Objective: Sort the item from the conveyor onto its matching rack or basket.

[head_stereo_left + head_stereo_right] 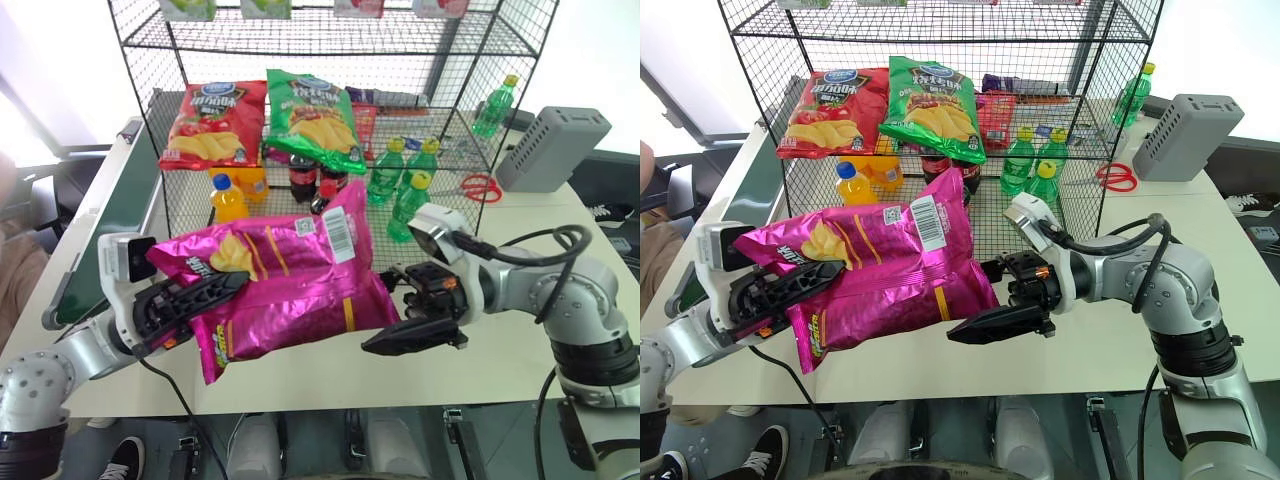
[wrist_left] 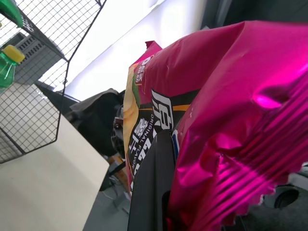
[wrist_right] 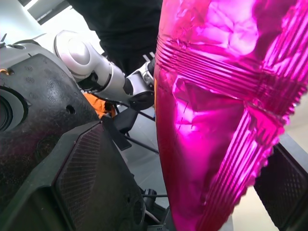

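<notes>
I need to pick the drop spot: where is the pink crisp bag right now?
In the left eye view the pink crisp bag hangs over the table top, clamped by the left gripper, in front of the wire rack; the open right gripper sits beside its right end.

**A:** where are your arms at right now?

**B:** your left gripper [image 1: 195, 298] reaches in from the left, fingers pointing right and tilted a bit up, clamped on the pink crisp bag [image 1: 285, 290].

**A:** and the right one?

**B:** your right gripper [image 1: 415, 335] points left, roughly level, fingers spread wide beside the bag's edge, gripping nothing.
</notes>
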`<state>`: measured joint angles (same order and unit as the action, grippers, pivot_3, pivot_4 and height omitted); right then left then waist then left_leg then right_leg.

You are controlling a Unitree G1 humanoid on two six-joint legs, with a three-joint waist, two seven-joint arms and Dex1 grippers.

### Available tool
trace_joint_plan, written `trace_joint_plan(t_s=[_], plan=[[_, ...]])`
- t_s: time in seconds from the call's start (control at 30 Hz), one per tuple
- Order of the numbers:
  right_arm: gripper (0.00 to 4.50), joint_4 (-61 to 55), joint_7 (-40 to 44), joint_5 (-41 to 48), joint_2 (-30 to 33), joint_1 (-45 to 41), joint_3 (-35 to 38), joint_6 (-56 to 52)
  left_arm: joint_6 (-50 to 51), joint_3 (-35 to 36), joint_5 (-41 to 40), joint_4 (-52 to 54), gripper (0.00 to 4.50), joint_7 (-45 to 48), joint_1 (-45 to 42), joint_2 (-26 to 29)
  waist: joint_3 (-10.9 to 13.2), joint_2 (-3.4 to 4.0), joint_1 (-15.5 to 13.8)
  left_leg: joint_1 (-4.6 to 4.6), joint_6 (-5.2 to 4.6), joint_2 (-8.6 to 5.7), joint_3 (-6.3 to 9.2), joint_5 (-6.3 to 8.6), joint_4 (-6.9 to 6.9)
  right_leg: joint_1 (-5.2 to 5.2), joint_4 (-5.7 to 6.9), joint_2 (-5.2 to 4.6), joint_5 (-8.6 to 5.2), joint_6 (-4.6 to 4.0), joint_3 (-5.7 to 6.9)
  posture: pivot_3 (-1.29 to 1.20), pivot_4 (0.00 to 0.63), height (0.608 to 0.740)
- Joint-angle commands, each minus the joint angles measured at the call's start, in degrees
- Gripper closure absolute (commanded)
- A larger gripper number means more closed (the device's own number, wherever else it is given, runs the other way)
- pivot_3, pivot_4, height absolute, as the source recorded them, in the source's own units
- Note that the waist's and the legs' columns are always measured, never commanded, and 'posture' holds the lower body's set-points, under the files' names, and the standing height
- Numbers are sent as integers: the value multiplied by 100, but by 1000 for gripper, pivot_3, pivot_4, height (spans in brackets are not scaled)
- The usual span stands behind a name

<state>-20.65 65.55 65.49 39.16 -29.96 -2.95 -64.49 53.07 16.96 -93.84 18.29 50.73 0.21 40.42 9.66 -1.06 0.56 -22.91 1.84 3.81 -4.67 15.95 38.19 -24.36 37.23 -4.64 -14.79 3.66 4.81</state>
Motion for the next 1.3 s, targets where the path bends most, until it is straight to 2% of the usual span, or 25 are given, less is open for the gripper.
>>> trace_joint_plan(t_s=[0.03,0.23,0.3,0.4,0.43,0.5,0.67,0.73,0.8,0.9,1.03,1.13,1.3], plan=[[867,-64,8,6,-3,-54,34,69,-61,148,91,91,4500,53,-49,-74,0,0,0,0,0,0,1,0,0,0,0,0,0,0,0,0,150,740],[3928,-9,-121,-121,-105,-83,-1,130,-108,210,276,180,4500,67,-49,-147,0,0,2,0,0,0,4,0,0,0,0,0,0,0,0,0,150,740],[4366,-17,-116,-294,-114,-75,-58,252,-190,259,424,191,4500,-4,-27,-181,0,0,0,0,0,0,5,0,0,0,0,0,0,0,0,0,150,740],[4368,16,-146,-486,-128,-50,-59,424,-168,422,253,85,4500,-65,-6,-208,0,0,2,-1,0,0,6,0,0,0,0,0,0,0,0,0,150,740],[4368,30,-138,-596,-117,-25,-63,533,-202,475,270,80,3950,-112,-1,-233,0,0,2,-1,0,0,7,0,0,0,-1,0,0,0,0,0,150,740],[4368,42,-140,-812,-84,27,-64,727,-250,549,351,95,3179,-176,18,-253,0,0,1,-1,0,0,8,0,0,-1,-1,0,0,0,0,0,150,740],[4368,60,-455,-1263,-9,220,379,1293,-528,961,748,59,589,-170,219,-216,0,0,0,-2,0,0,6,0,0,-1,-2,0,0,0,0,0,150,740],[4368,-55,-659,-1218,-19,261,755,1482,-773,1071,1146,100,547,-110,335,-229,0,1,-1,-4,0,0,3,0,0,-3,-3,0,0,0,1,0,150,740],[4368,-165,-1050,-636,-63,181,1280,1285,-942,1144,1354,45,547,-124,354,-286,1,1,-5,-7,0,0,-1,0,0,-6,-3,-1,0,0,1,0,150,740],[4368,-563,-1296,-187,288,238,1752,1016,-1333,1093,1807,-21,547,-206,196,-453,2,2,-37,-10,0,0,-1,0,0,-6,-5,-2,0,0,1,0,150,740],[4368,-886,-1714,-1017,109,437,2073,2123,-1445,790,2046,94,547,-143,-81,-612,-2,-6,-85,-15,0,0,0,0,0,-9,-10,0,0,0,4,0,150,740],[4368,-957,-1989,-872,-7,588,2313,2266,-1472,597,2277,3,547,-7,-227,-646,-1,-5,-94,-15,0,-1,-4,0,0,-9,-10,-1,1,1,2,0,150,740],[4368,-510,-1964,-2029,219,967,2674,3410,-1467,396,2531,-242,547,200,-590,-635,-1,-5,-131,-18,0,-1,-4,0,1,-10,-11,-1,1,2,3,0,150,740]])
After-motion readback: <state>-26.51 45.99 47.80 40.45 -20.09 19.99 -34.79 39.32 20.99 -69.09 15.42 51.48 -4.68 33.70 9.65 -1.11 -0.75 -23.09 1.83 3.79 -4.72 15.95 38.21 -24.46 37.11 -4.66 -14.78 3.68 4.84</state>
